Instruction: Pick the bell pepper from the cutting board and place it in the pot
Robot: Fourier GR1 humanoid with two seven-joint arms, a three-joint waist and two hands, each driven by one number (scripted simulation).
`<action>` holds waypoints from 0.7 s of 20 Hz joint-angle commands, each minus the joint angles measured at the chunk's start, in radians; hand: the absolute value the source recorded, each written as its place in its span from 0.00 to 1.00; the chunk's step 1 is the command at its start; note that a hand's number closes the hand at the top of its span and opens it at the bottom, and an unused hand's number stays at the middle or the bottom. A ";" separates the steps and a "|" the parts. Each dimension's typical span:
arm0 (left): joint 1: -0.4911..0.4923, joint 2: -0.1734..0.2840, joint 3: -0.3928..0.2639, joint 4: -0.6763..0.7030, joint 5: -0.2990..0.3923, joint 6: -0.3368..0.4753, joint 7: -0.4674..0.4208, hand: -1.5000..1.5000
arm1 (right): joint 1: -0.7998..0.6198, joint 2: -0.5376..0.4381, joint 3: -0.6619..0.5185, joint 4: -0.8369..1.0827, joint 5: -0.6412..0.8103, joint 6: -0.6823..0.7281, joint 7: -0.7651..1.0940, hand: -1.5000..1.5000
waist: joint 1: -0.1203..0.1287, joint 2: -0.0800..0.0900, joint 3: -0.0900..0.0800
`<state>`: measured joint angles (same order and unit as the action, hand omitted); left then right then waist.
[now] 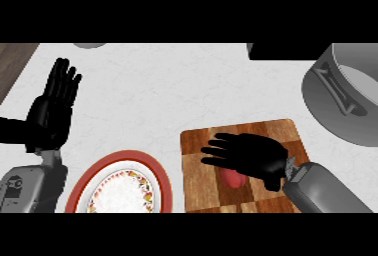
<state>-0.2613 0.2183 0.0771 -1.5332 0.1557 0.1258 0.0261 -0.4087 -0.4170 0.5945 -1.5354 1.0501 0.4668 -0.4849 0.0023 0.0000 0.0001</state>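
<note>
Pepper [233, 178], red, lies on the board [214, 185], mostly hidden under the right robot hand [251, 156], fingers spread above it. Left robot hand [55, 102] rests open. Pot [347, 100] is cut off on the white table [184, 85].

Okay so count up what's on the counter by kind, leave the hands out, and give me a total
Pot: 1
Cutting board: 1
Plate: 1
Bell pepper, red, mostly hidden under the right hand: 1
Black box-like object, cut off: 1
Grey round object, cut off: 1
Total: 6
</note>
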 commanded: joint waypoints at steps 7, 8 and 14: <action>-0.049 0.022 0.065 0.063 0.037 -0.069 0.005 0.50 | 0.027 0.133 -0.003 0.152 0.151 -0.074 -0.050 0.00 | -0.001 0.001 0.000; -0.061 0.003 0.031 0.045 -0.007 -0.032 0.025 0.50 | -0.014 0.156 -0.029 0.252 0.162 -0.121 -0.090 0.00 | 0.001 0.001 0.000; -0.069 -0.016 0.011 -0.037 -0.034 0.011 0.111 0.50 | -0.018 0.191 -0.048 0.345 0.209 -0.152 -0.148 0.00 | 0.002 0.001 0.000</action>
<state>-0.2865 0.2082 0.1019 -1.5349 0.1409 0.1039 0.0565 -0.4032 -0.2631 0.5536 -1.2921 1.2270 0.3488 -0.5946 0.0036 -0.0019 -0.0019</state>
